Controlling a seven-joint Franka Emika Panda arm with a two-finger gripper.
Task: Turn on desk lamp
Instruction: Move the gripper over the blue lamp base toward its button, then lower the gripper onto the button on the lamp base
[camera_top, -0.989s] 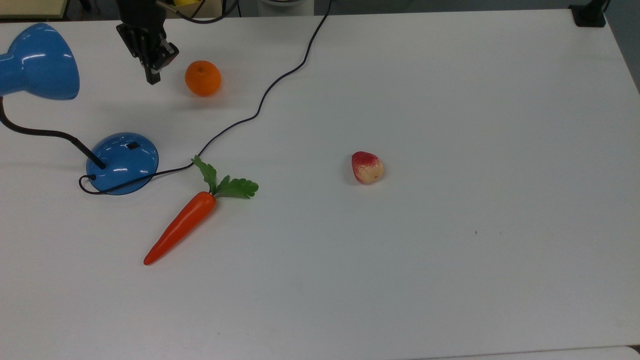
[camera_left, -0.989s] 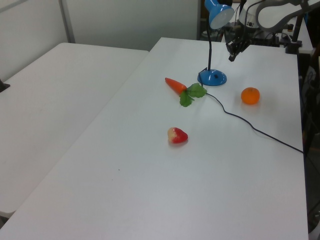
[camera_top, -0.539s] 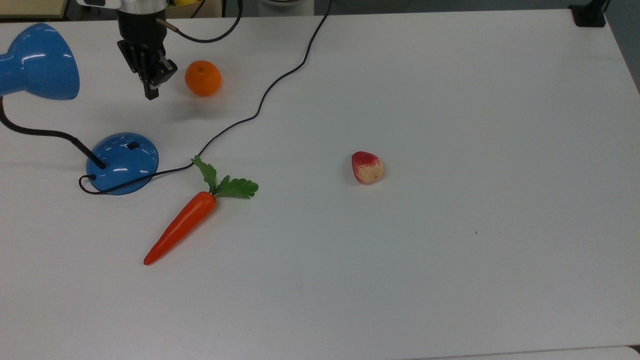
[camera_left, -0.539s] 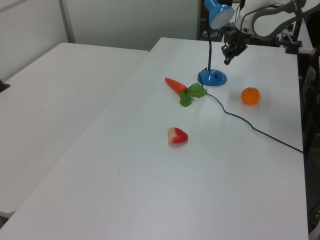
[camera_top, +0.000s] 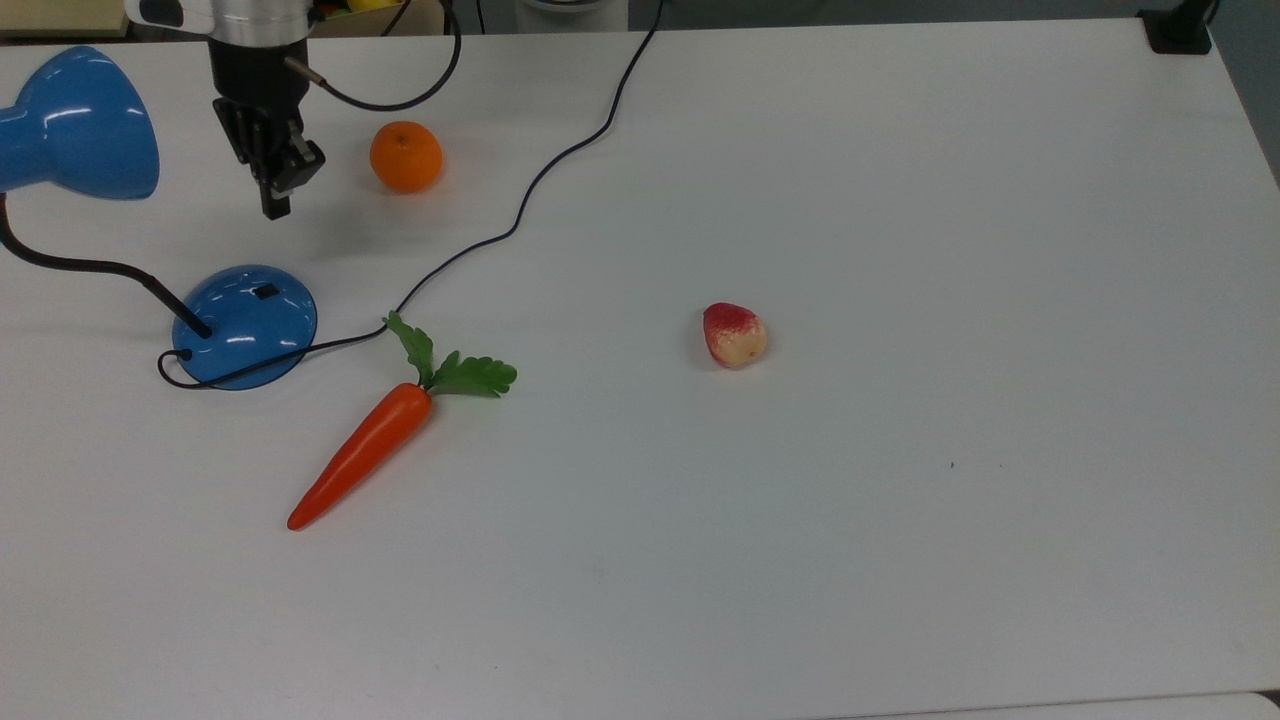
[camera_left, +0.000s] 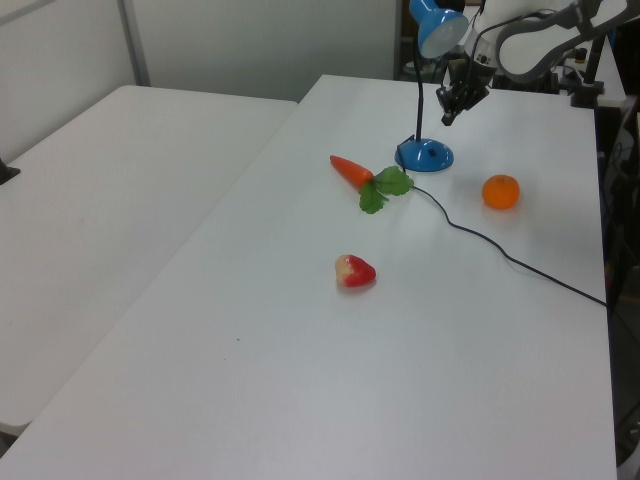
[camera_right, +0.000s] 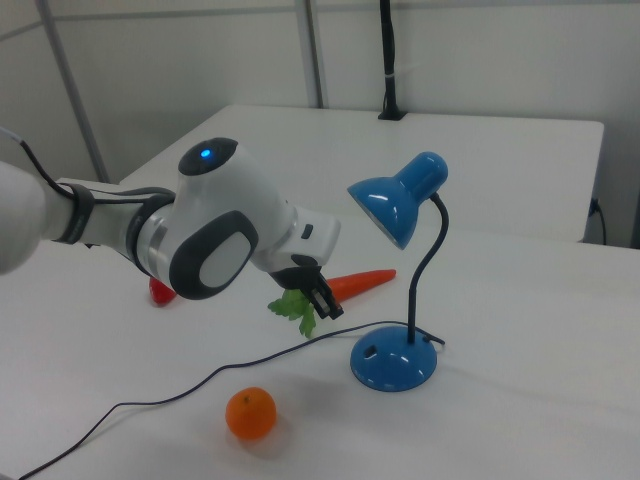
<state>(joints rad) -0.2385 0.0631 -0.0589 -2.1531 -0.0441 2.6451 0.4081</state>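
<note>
The desk lamp has a glossy blue cone shade (camera_top: 77, 124), a black bendy neck and a round blue base (camera_top: 245, 325) with a small black switch (camera_top: 265, 292) on its dome. The shade is not visibly lit. My gripper (camera_top: 275, 205) hangs shut with nothing in it, above the table just beyond the base, apart from the switch. In the left view the gripper (camera_left: 447, 115) sits above the base (camera_left: 424, 155) and under the shade (camera_left: 440, 28). The right view shows the gripper (camera_right: 320, 310) left of the base (camera_right: 393, 364).
An orange (camera_top: 405, 157) lies close to the gripper on the top view's right. A toy carrot (camera_top: 365, 452) lies near the base, and the lamp's black cord (camera_top: 520, 205) snakes across the white table (camera_top: 900, 500). A red-and-cream strawberry (camera_top: 735, 335) sits mid-table.
The gripper has moved toward the top view's left and lower in it, nearer the lamp base, away from the orange. Nothing else has shifted.
</note>
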